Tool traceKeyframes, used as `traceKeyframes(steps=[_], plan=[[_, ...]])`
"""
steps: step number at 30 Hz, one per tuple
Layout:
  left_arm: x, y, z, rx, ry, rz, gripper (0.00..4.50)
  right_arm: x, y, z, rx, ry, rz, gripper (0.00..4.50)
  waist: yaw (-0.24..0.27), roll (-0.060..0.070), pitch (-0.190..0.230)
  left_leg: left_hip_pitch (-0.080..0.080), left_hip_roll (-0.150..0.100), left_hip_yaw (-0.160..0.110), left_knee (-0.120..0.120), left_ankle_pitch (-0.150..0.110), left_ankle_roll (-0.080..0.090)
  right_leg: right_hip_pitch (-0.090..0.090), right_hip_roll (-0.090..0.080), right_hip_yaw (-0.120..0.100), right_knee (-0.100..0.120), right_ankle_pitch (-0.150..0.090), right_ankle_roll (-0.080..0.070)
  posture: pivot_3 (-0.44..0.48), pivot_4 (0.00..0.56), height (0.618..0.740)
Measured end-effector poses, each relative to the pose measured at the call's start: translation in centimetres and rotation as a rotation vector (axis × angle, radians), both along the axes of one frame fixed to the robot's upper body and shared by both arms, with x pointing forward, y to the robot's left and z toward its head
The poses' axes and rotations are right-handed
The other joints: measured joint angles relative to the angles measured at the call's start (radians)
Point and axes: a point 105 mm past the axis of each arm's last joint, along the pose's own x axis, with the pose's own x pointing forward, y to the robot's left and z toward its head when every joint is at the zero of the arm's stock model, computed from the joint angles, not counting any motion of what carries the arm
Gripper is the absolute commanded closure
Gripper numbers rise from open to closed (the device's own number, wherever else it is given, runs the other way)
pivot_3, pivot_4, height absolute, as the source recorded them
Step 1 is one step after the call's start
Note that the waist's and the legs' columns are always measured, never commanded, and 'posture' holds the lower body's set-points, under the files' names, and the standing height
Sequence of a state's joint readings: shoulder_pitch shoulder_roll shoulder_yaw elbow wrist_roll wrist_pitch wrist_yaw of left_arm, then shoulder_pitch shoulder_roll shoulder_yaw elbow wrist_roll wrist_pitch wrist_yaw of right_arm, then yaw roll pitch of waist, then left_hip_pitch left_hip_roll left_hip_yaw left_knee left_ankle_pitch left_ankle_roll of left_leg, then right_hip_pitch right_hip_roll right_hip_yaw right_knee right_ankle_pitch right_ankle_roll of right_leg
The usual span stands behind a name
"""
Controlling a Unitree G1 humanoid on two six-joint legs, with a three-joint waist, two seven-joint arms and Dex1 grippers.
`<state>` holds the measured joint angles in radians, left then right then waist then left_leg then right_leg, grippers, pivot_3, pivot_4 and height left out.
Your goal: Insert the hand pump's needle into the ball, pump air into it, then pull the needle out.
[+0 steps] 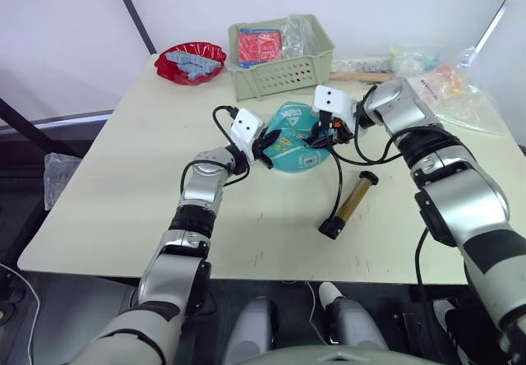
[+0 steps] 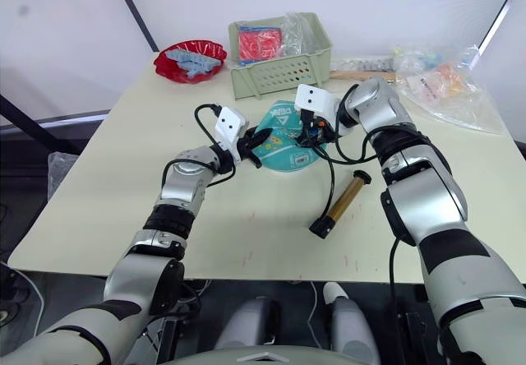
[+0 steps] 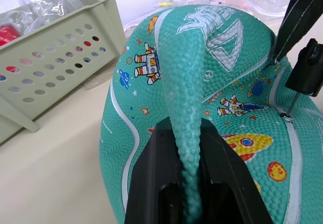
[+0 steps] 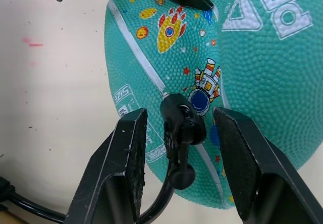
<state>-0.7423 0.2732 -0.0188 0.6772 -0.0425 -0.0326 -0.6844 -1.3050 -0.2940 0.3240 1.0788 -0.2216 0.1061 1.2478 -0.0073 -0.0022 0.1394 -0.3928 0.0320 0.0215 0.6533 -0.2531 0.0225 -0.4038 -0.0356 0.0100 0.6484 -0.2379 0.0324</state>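
Observation:
The teal ball (image 1: 292,140) lies partly flat and folded on the table's middle, in front of the basket. My left gripper (image 3: 187,129) is shut on a raised fold of the ball (image 3: 186,82) at its left side. The needle (image 3: 292,102) stands in the ball's valve, with its black fitting (image 4: 181,128) upright above it. My right gripper (image 4: 180,117) is open around that fitting, its fingers (image 4: 126,158) apart and clear of it. The thin black hose (image 1: 339,180) runs down to the hand pump (image 1: 353,202), which lies on the table to the ball's right.
A green perforated basket (image 1: 283,73) with red packets stands just behind the ball. A red bowl (image 1: 191,61) sits at the back left. Clear plastic bags (image 1: 448,85) and a wooden stick (image 1: 362,76) lie at the back right.

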Motion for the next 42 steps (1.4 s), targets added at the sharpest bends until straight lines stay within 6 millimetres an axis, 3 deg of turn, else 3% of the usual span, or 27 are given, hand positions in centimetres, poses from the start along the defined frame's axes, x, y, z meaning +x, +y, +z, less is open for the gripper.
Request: traceKeyframes(steps=[14, 16, 19, 34, 42], plan=[[0.1, 0.0, 0.1, 0.0, -0.001, 0.0, 4.5, -0.1, 0.0, 0.0, -0.002, 0.007, 0.007, 2.34, 0.0, 0.0, 0.0, 0.0, 0.0, 0.0, 0.0, 0.0, 0.0, 0.0, 0.0, 0.0, 0.0, 0.0, 0.0, 0.0, 0.15, 0.738], [0.1, 0.0, 0.1, 0.0, -0.001, 0.0, 4.5, -0.1, 0.0, 0.0, -0.002, 0.007, 0.007, 2.88, 0.0, 0.0, 0.0, 0.0, 0.0, 0.0, 0.0, 0.0, 0.0, 0.0, 0.0, 0.0, 0.0, 0.0, 0.0, 0.0, 0.15, 0.738], [0.1, 0.0, 0.1, 0.0, -0.001, 0.0, 4.5, -0.1, 0.0, 0.0, -0.002, 0.007, 0.008, 4.17, 0.0, 0.0, 0.0, 0.0, 0.0, 0.0, 0.0, 0.0, 0.0, 0.0, 0.0, 0.0, 0.0, 0.0, 0.0, 0.0, 0.15, 0.738], [0.1, 0.0, 0.1, -0.002, 0.001, 0.0, 4.5, -0.2, 0.2, 0.1, -0.029, -0.005, 0.023, 4.19, -0.001, 0.0, 0.0, 0.0, 0.0, 0.0, 0.001, 0.0, 0.0, 0.0, 0.0, 0.0, 0.001, 0.0, 0.0, 0.0, 0.15, 0.738], [0.1, 0.1, -0.2, -0.01, 0.018, 0.01, 4.5, -0.2, 1.5, -0.3, -0.168, -0.094, 0.061, 4.19, -0.006, -0.001, -0.001, 0.006, 0.0, 0.0, 0.001, 0.0, 0.0, 0.001, 0.0, 0.005, 0.007, 0.0, 0.0, 0.0, 0.15, 0.738]])
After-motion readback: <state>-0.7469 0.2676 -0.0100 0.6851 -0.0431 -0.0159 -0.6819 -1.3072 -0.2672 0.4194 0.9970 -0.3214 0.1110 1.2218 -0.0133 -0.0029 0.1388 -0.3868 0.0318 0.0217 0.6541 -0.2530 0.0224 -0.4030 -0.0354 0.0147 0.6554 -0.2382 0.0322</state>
